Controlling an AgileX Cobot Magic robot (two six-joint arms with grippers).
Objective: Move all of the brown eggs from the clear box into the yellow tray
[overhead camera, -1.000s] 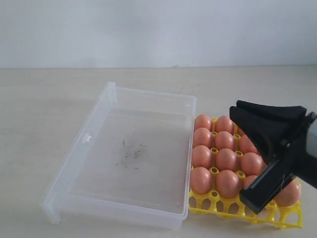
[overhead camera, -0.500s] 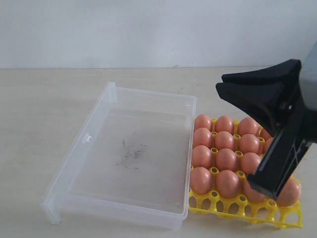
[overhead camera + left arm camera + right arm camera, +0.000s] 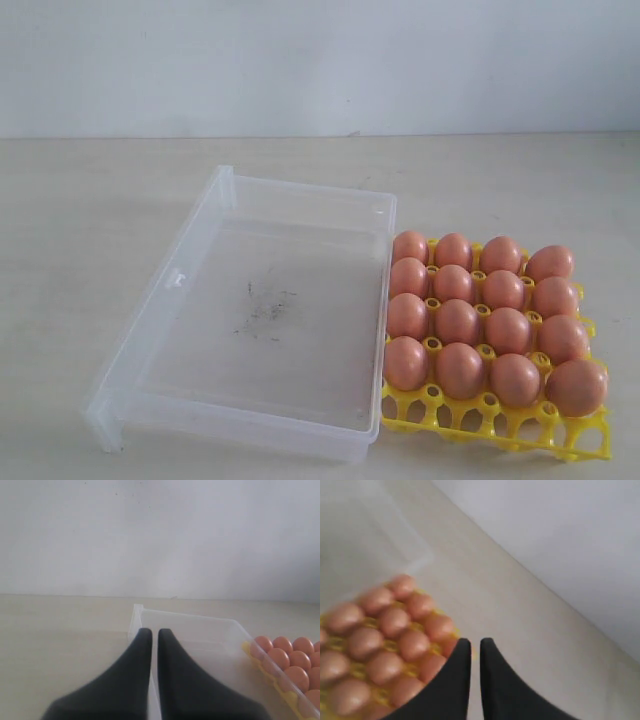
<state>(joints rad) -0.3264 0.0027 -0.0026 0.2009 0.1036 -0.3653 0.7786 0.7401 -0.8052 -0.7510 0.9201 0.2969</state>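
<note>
Right arm, over the tray's near right corner a second ago, is now gone from the exterior view. Yellow tray (image 3: pixel 470 416) stands uncovered on the counter (image 3: pixel 90 200), touching the right wall of the clear box (image 3: pixel 300 186). Brown eggs (image 3: pixel 458 322): all sixteen cells filled, four by four. The box floor shows only dark specks and no egg. Right end effector (image 3: pixel 471 646) is closed and holds nothing, with the tray blurred below it. Left end effector (image 3: pixel 150 636) is closed too, empty, in front of the box. Judgement: the transfer looks complete and the arm is retreating; nothing is left to fetch.
</note>
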